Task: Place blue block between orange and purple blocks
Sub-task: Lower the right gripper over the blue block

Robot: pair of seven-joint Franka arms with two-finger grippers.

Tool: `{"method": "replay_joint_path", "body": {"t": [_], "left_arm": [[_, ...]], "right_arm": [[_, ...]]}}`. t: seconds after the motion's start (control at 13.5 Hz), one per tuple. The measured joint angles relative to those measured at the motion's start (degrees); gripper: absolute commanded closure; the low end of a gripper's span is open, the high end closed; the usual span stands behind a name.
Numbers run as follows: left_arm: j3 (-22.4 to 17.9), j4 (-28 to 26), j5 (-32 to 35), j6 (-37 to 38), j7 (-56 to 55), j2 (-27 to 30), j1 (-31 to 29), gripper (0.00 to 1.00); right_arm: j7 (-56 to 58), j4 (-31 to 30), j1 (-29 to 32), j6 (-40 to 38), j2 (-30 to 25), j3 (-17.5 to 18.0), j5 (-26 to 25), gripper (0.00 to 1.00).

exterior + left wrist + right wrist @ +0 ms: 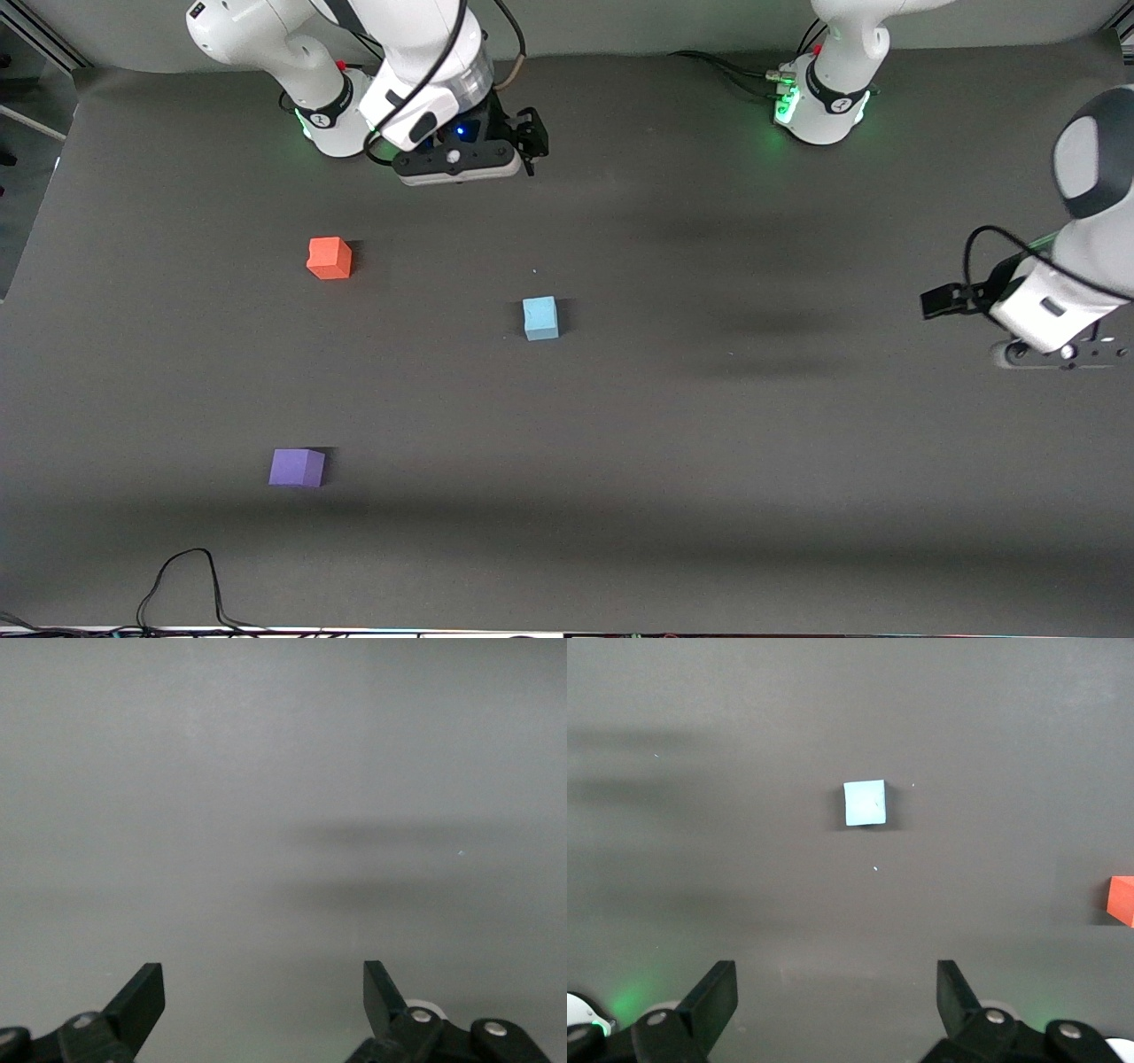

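The blue block [540,318] lies on the dark mat near the middle of the table; it also shows in the right wrist view [865,803]. The orange block [329,258] lies toward the right arm's end, farther from the front camera, and shows at the edge of the right wrist view [1122,900]. The purple block [297,467] lies nearer the front camera, at the same end. My right gripper [456,164] hangs open and empty over the mat beside its base [833,983]. My left gripper [1054,350] waits open and empty over bare mat at its arm's end [264,983].
A black cable [186,585] loops onto the mat at the edge nearest the front camera. Cables [735,75] run to the left arm's base. The mat's edge [35,230] at the right arm's end lies well past the orange block.
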State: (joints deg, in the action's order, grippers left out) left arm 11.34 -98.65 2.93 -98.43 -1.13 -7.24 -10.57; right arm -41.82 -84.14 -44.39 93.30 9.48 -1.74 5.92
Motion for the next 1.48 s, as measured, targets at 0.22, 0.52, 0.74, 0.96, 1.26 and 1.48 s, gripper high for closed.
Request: {"method": "replay_joint_path", "body": {"t": [0.22,0.52,0.74,0.96,1.26,1.48], "left_arm": [[-0.02,-0.72,-0.17,0.21,1.16,2.19,-0.77,0.00],[-0.14,-0.62,-0.34,1.20,1.16,4.27,-0.61,0.00],[-6.90,0.30,-0.96,2.07,1.16,4.78,6.35,0.00],[-10.76,1.49,-1.33,3.11,1.15,5.08,10.69,0.00],[-11.08,3.34,-1.47,5.34,1.18,5.15,10.78,0.00],[-11.08,4.29,-1.50,6.53,1.21,5.18,10.86,0.00]], "right_arm": [[0.06,-1.30,-0.07,1.91,1.59,-0.02,0.13,0.00],[1.79,-11.99,-0.38,15.41,3.53,-0.03,-0.18,0.00],[2.72,-20.76,-0.38,27.96,5.87,-0.08,-2.34,0.00],[2.88,-24.88,-0.42,37.02,10.50,-0.08,-4.10,0.00],[2.88,-25.31,-0.43,46.55,17.77,-0.32,-4.40,0.00],[2.88,-25.29,-0.42,52.62,22.62,-0.70,-4.41,0.00]]}}
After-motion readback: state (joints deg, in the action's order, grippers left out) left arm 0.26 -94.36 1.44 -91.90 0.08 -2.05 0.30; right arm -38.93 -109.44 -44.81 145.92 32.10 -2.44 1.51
